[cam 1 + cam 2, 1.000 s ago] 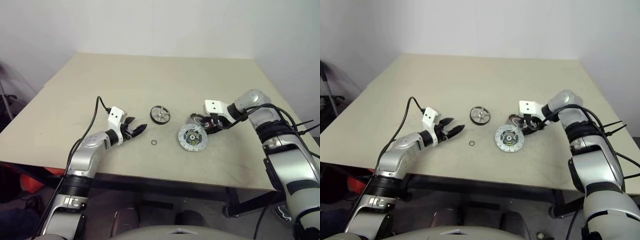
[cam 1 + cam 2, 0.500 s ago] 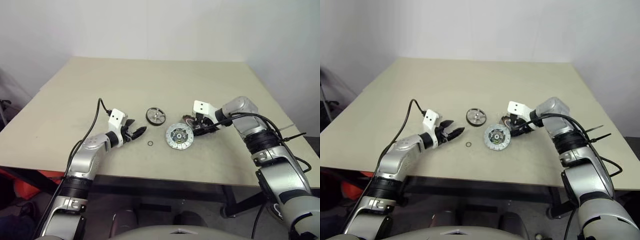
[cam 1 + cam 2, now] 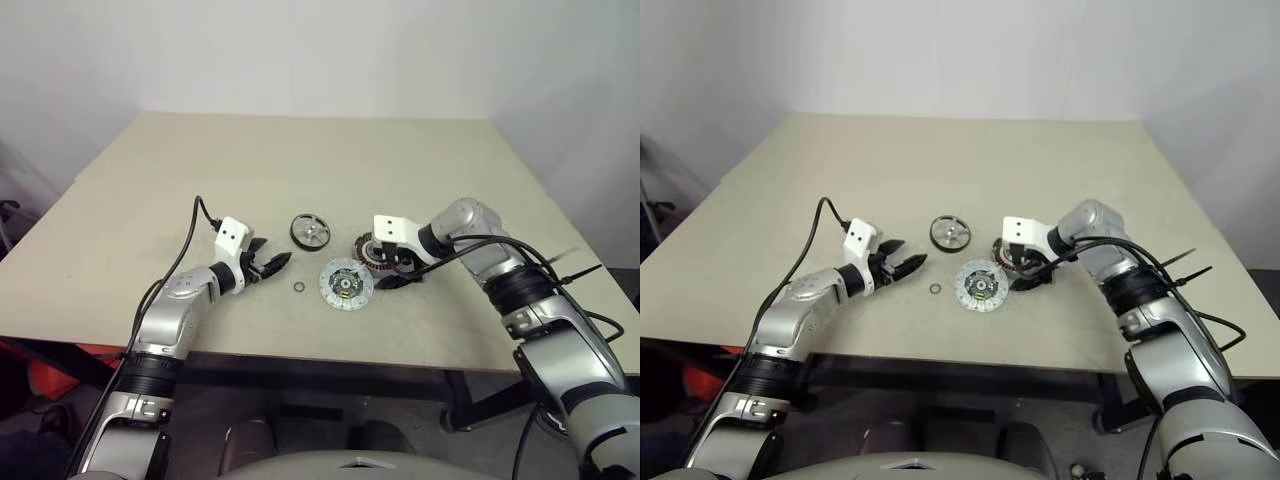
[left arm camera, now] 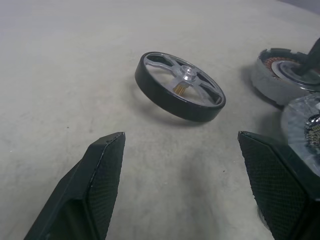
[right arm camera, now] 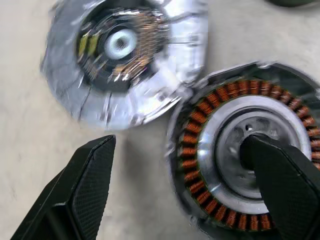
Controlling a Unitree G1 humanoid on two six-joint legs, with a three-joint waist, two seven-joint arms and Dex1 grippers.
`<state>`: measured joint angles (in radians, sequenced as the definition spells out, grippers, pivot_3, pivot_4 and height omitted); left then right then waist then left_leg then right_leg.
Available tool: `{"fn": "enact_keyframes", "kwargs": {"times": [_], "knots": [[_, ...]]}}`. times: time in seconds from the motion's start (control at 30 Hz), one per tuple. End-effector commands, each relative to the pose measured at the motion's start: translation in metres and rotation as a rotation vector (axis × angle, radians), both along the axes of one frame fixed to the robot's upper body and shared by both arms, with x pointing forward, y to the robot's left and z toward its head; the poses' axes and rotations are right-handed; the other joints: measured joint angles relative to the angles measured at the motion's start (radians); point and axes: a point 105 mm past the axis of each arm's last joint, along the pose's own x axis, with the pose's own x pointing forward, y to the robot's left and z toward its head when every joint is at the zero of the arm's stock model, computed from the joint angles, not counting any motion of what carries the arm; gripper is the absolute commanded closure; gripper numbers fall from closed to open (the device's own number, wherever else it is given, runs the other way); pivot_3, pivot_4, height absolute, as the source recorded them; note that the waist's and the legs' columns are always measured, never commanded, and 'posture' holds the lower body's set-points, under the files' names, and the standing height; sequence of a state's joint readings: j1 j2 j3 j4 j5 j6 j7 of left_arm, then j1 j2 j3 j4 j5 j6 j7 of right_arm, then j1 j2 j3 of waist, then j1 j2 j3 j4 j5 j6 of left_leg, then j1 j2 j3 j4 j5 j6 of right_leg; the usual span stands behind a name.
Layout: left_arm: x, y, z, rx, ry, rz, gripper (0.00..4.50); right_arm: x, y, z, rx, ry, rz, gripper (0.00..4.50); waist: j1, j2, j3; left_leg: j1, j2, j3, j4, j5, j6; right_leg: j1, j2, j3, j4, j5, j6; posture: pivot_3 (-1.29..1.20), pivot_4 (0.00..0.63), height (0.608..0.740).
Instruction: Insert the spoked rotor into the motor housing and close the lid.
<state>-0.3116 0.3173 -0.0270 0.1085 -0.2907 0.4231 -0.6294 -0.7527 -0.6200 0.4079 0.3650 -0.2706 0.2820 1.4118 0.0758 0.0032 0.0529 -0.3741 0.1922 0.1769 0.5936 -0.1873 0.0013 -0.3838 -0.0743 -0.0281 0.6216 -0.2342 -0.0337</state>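
On the beige table [image 3: 150, 190] the lid [image 3: 345, 285] lies flat at the near middle, the motor housing [image 3: 375, 250] touching its far right edge and the spoked rotor [image 3: 312, 231] just left of that. All three look stiff, the housing heavier and notch-edged, so the rotor is probably best pinched across its black rim. The right gripper [image 5: 180, 180] tips steeply down, jaws spread astride the housing's edge, holding nothing; the left gripper [image 4: 180, 185], near level, jaws wide and empty, points at the rotor.
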Motion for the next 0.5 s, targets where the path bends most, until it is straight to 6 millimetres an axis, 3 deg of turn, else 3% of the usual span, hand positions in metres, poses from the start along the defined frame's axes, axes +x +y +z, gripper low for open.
{"fn": "enact_keyframes", "kwargs": {"times": [0.03,0.2,0.3,0.43,0.5], "knots": [[0.003,0.000,0.015,-0.006,-0.056,-0.010,0.70,-0.006,0.012,0.021,0.021,-0.080,0.125,0.20,0.001,0.001,0.000,-0.002,0.000,0.000,0.000,0.000,0.000,-0.002,0.000,0.000,0.000,0.000,0.000,0.00,0.000,0.740],[0.005,0.002,0.016,-0.006,-0.058,-0.010,0.70,0.006,0.031,0.061,0.120,-0.297,0.187,0.20,-0.002,0.003,0.002,-0.007,0.000,0.000,0.000,0.000,0.000,-0.008,0.000,0.000,0.001,0.000,-0.001,0.00,0.000,0.740],[0.006,0.004,0.017,-0.003,-0.059,-0.007,0.70,0.018,0.045,0.082,0.222,-0.405,0.131,0.20,-0.001,0.003,0.003,-0.007,0.000,0.000,0.000,0.000,0.000,-0.007,0.000,0.000,0.002,0.000,-0.001,0.00,0.000,0.740],[0.005,0.012,0.018,-0.005,-0.057,0.002,0.70,0.011,0.069,0.100,0.453,-0.308,-0.014,0.20,-0.001,0.004,0.003,-0.006,0.000,0.000,0.000,0.000,0.000,-0.007,0.000,0.000,0.002,0.000,-0.001,0.00,0.000,0.740],[0.003,0.016,0.020,-0.012,-0.051,-0.006,0.70,0.008,0.078,0.096,0.542,-0.232,-0.102,0.20,0.000,0.004,0.003,-0.007,0.000,0.000,0.000,0.000,0.000,-0.007,0.000,0.000,0.002,0.000,-0.001,0.00,0.000,0.740]]}}
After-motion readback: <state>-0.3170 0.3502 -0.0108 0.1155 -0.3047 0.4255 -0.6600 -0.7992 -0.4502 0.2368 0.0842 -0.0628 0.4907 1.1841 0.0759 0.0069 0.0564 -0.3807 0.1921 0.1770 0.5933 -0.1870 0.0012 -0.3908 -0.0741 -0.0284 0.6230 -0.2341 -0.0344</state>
